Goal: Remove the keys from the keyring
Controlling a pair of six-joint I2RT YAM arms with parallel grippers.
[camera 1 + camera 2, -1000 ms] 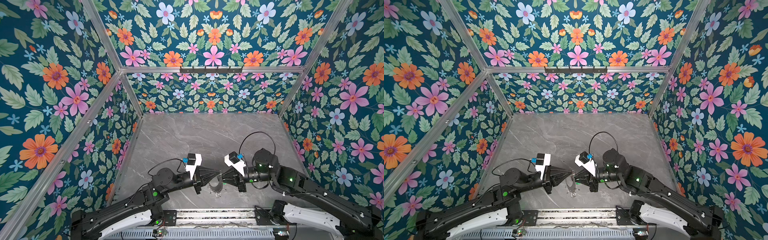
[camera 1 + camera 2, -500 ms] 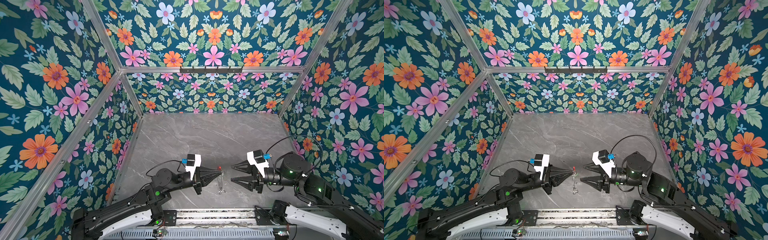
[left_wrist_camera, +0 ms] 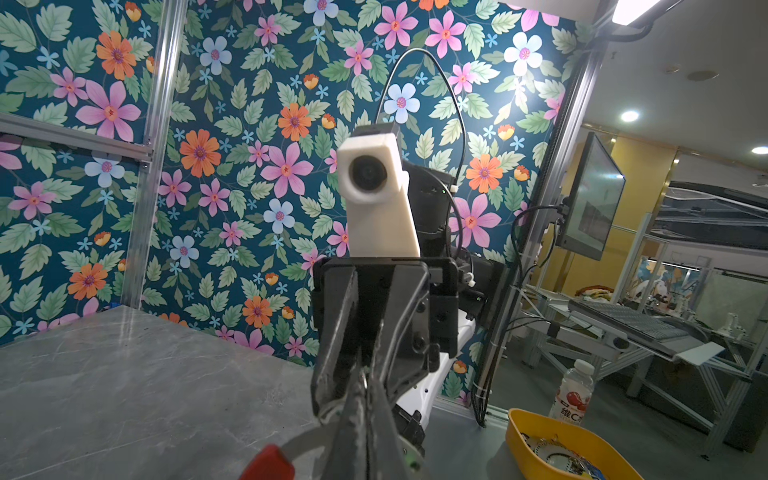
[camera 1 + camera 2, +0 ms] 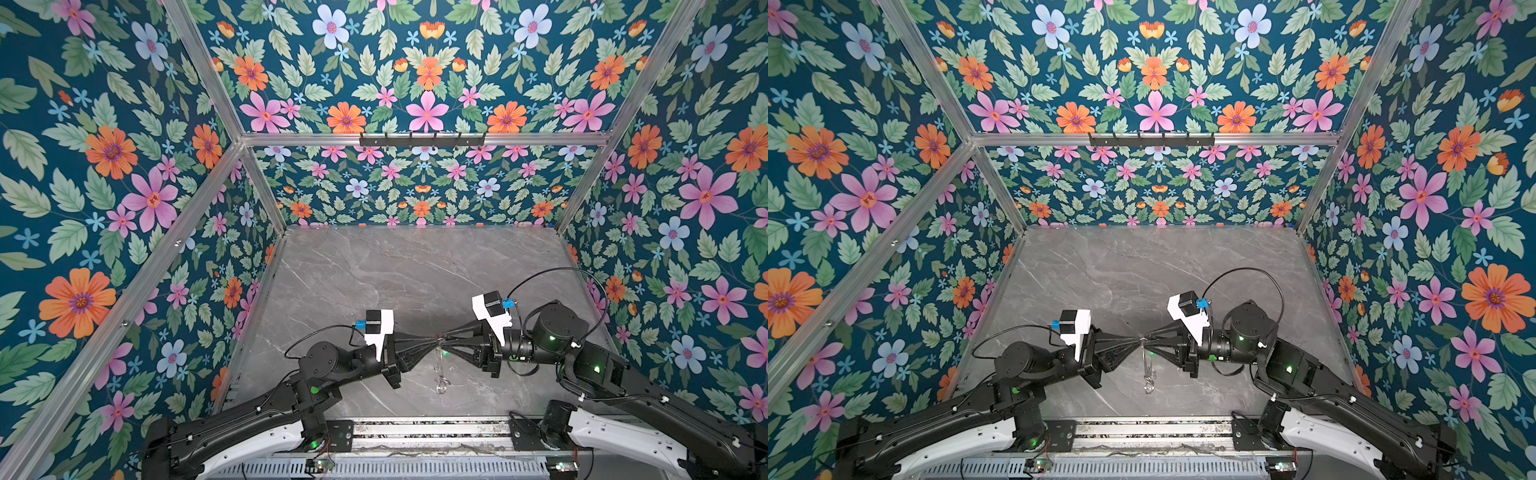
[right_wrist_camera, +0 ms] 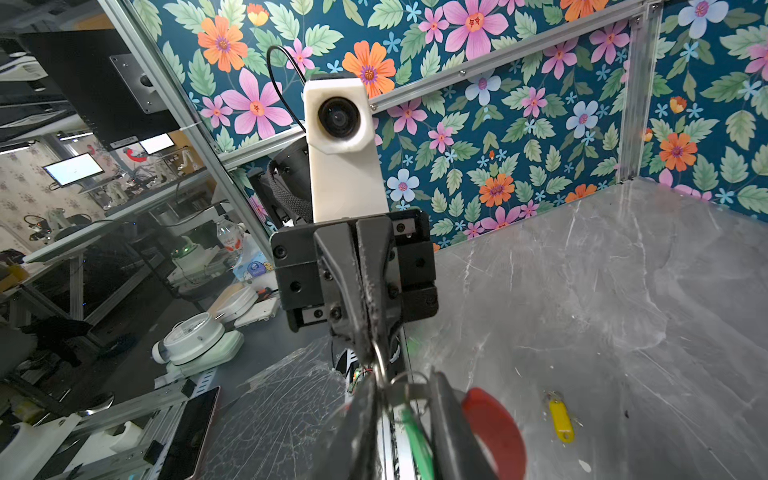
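- You had the left tool point(image 4: 436, 341) pressed together on the keyring point(image 5: 379, 360); the grey hoop came out from between its tips and hung down from them toward the bench point(image 4: 415, 270).
- The red sleeve point(image 5: 494, 424) sat on the hoop's arc, near the left tool's tips.
- Your right tool point(image 4: 445, 340) faced the left tool tip to tip, all but touching it; its fingers point(image 5: 451, 436) stood close on either side of the green key point(image 5: 415, 446); whether they clamped it or only flanked it, you could not have told from these views.
- The green key hung just beside the left tool's tips.
- The yellow key point(image 5: 561, 419) lay flat on the bench, off the keyring, lower than the left tool and apart from it.
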